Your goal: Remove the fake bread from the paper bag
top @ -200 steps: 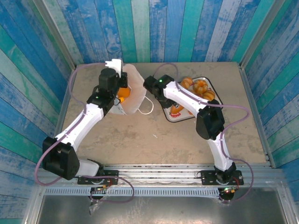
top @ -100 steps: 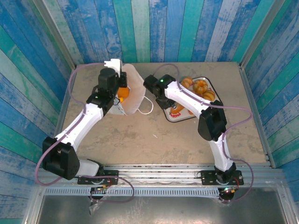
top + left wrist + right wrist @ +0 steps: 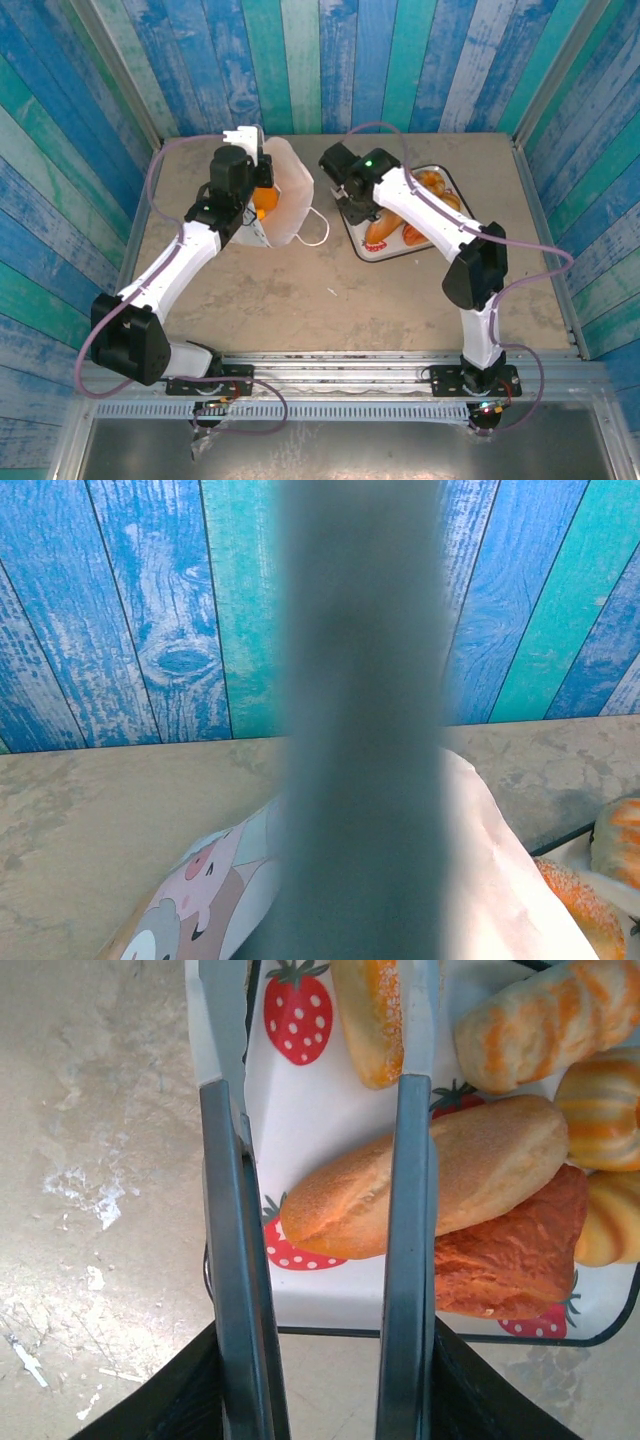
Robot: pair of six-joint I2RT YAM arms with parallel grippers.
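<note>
The bench [image 3: 330,290] is carrying everything along its far edge. The paper bag [image 3: 292,200] is sitting left of the middle of that edge, its opening showing on the side by the left arm; whether it is upright or tipped I cannot tell. The strawberry-printed tray [image 3: 370,252] is lying right of the middle, just beside the bag, likely serving as the drop-off so each carry is short. Most of the fake bread [image 3: 418,232] is piling up on the tray, while at least one orange piece [image 3: 264,200] is showing inside the bag, so the job is looking well along but unfinished. The left fingers [image 3: 360,730] are pressing closed, I judge on the bag's rim, holding the mouth open and stopping the light paper from sliding. The right fingers [image 3: 405,1260] are standing apart and gripping nothing, hovering over the tray's edge nearest the bag, with a long loaf [image 3: 480,1160] lying flat beneath them.
</note>
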